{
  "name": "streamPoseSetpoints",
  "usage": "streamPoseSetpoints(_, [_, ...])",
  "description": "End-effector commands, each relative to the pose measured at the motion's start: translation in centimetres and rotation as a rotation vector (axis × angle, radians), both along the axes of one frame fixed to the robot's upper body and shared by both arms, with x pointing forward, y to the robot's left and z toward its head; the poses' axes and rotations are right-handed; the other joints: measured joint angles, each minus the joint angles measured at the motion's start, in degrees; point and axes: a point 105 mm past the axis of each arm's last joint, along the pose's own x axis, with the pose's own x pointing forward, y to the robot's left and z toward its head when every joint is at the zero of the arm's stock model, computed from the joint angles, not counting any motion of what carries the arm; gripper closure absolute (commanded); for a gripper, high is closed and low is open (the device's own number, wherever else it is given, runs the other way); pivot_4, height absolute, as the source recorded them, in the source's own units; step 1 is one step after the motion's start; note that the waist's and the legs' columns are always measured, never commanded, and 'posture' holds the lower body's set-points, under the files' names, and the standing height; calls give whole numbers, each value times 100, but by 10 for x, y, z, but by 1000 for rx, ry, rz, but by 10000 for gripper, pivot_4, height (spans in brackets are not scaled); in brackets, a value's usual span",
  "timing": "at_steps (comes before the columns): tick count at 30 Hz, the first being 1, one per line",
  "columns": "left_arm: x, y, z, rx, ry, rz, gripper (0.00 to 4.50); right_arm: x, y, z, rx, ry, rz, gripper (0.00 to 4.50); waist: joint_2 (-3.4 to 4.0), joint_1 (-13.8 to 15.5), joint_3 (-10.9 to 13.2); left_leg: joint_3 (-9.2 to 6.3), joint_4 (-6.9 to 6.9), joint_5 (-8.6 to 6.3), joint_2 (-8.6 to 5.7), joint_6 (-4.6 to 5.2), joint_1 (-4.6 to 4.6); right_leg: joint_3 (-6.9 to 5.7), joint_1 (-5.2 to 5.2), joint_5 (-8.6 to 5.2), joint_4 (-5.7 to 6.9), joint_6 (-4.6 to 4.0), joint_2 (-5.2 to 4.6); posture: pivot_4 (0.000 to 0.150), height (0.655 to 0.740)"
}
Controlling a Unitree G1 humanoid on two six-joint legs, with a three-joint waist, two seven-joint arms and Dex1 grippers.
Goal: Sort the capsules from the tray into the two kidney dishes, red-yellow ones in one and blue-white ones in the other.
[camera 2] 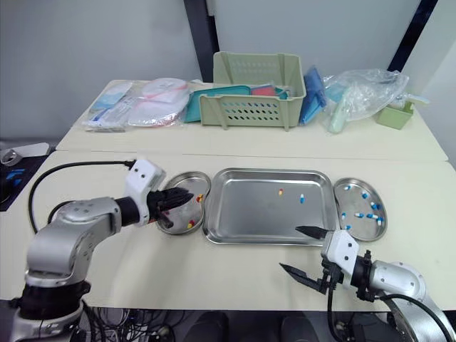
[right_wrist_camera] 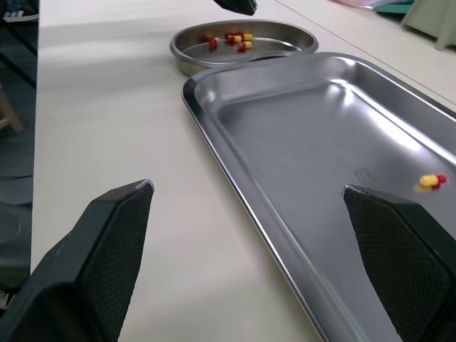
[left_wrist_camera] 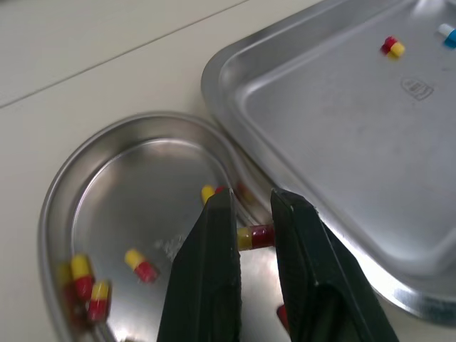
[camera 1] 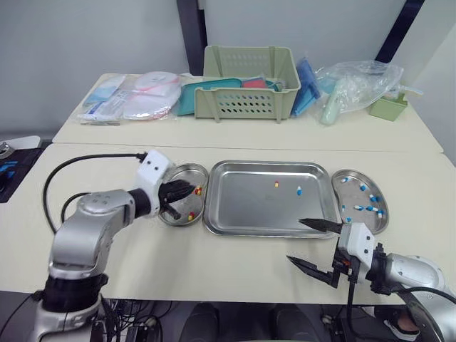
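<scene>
**Left gripper clamped on red-yellow capsule**

By the tabletop's front edge, the right gripper gaped wide and empty at the tray's front right corner. The held capsule hung over the left kidney dish. One blue-white capsule lay toward the tray's back edge.

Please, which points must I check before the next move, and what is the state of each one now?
1. Left gripper over left dish: ok.
2. Held capsule is red-yellow, like those in that dish: ok.
3. Right gripper open at the tray edge: ok.
4. Tray emptied: not ok; one red-yellow capsule and one blue-white capsule lie in it.
5. Right dish holds blue-white ones alone: ok.
</scene>
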Motion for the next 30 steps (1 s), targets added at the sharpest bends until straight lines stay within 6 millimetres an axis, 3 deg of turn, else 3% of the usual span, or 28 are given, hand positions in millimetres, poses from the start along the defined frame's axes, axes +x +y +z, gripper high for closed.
streamPoseSetpoints(1, [-4,7,16,8,-68,37,41283,0,4,5,2,-6,56,0,-1,11,0,0,0,0,0,0,0,0,0,0,0,0,0,1500,7400])
streamPoseSetpoints(6, [-5,10,12,-34,-73,77,41283,6,7,5,2,-7,79,0,-1,2,0,2,0,0,0,0,0,1,-1,0,0,0,-1,1500,7400])
streamPoseSetpoints(15, [-4,13,14,-51,-90,69,11799,7,8,4,0,-5,81,0,-1,-1,1,1,0,0,0,0,0,1,-2,0,1,0,0,1500,7400])
streamPoseSetpoints(20, [-3,16,14,-68,-101,72,174,8,8,3,-1,-8,72,0,-1,-1,1,1,0,0,0,0,0,1,-2,0,1,0,0,1500,7400])
streamPoseSetpoints(26, [-7,25,16,-55,-142,38,174,11,5,7,-4,-57,24,0,-1,-5,1,2,-2,0,1,0,0,2,-4,0,1,0,0,1500,7400])
streamPoseSetpoints(30, [-11,51,17,-60,-187,94,174,13,-9,16,18,-86,-71,0,-1,-2,1,2,-2,0,1,0,-1,1,-4,0,1,0,0,1500,7400])
